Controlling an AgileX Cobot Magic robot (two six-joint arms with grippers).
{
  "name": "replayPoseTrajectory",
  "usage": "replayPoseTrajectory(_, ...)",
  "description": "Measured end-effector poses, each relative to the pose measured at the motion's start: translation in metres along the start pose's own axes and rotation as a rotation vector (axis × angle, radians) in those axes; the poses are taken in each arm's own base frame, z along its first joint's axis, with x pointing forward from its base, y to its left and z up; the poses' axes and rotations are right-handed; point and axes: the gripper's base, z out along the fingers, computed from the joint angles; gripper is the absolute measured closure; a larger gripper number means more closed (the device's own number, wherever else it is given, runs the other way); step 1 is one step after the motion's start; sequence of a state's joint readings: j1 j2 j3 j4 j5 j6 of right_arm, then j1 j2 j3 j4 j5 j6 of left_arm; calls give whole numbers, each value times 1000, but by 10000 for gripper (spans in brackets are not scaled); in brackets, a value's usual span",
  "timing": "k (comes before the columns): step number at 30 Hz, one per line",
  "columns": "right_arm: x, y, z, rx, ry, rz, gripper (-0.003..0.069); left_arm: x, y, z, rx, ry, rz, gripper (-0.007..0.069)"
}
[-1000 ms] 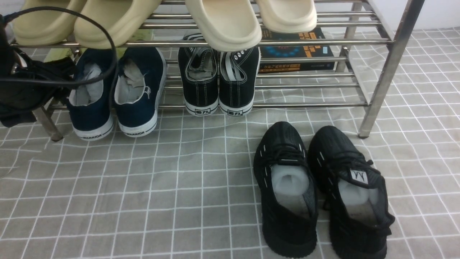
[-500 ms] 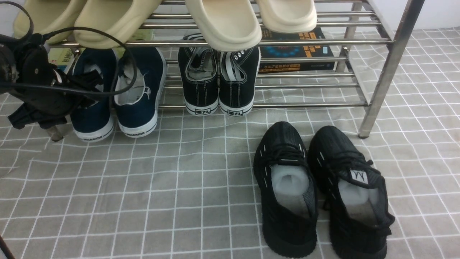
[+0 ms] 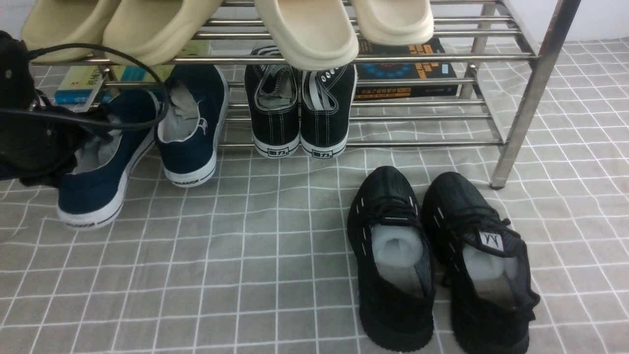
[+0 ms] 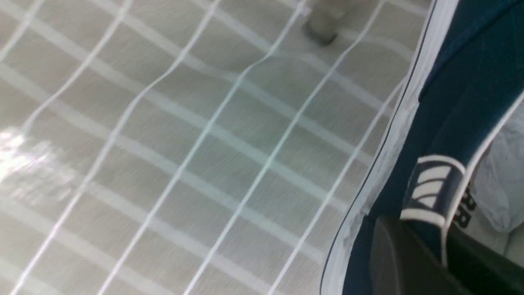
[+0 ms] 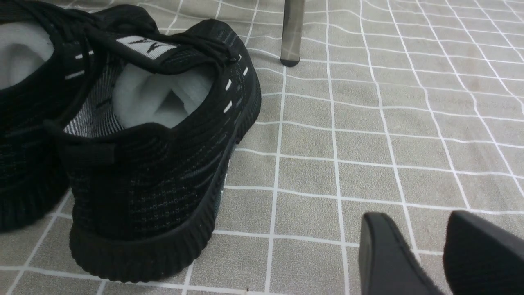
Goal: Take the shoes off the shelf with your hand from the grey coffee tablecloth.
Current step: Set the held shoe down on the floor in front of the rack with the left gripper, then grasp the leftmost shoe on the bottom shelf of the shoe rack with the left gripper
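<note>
Where the left gripper bites: one navy shoe by its collar, clamped tight.
Its axis: heel outward-left, toe toward the shelf.
Other shoe: beside it, toe under shelf, left arm nearer.
Right gripper: slightly parted, empty.

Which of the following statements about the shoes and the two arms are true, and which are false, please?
1. The left fingers pinch the collar of a navy shoe. True.
2. That shoe lies parallel to the second navy shoe. False: it is angled away from it.
3. The black trainers stand on the rack. False: they stand on the cloth in front of the rack.
4. The right fingers are apart and hold nothing. True.
</note>
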State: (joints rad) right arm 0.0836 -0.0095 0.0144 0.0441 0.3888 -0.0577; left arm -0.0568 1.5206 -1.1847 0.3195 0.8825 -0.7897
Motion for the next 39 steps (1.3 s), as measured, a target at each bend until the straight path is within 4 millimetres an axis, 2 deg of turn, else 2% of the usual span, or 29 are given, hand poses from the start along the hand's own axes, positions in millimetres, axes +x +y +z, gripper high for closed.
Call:
replayPoseTrajectory(3, 0, 0, 0, 0, 0, 0, 421, 12, 11, -6, -34, 27, 15, 582)
replayPoseTrajectory(5, 0, 0, 0, 0, 0, 0, 421, 27, 21, -3, -51, 48, 18, 582)
replayPoseTrajectory(6, 0, 0, 0, 0, 0, 0, 421, 28, 21, -4, -49, 46, 14, 582)
replayPoseTrajectory(10, 0, 0, 0, 0, 0, 0, 421, 53, 33, 9, -50, 63, 14, 582)
replayPoseTrajectory(21, 0, 0, 0, 0, 0, 0, 421, 84, 46, 30, -75, 119, 52, 582)
replayPoseTrajectory(26, 0, 0, 0, 0, 0, 0, 421, 92, 53, 32, -124, 164, 71, 582)
replayPoseTrajectory(35, 0, 0, 0, 0, 0, 0, 421, 91, 54, 32, -137, 155, 90, 579)
replayPoseTrajectory(39, 0, 0, 0, 0, 0, 0, 421, 90, 55, 32, -145, 150, 102, 526)
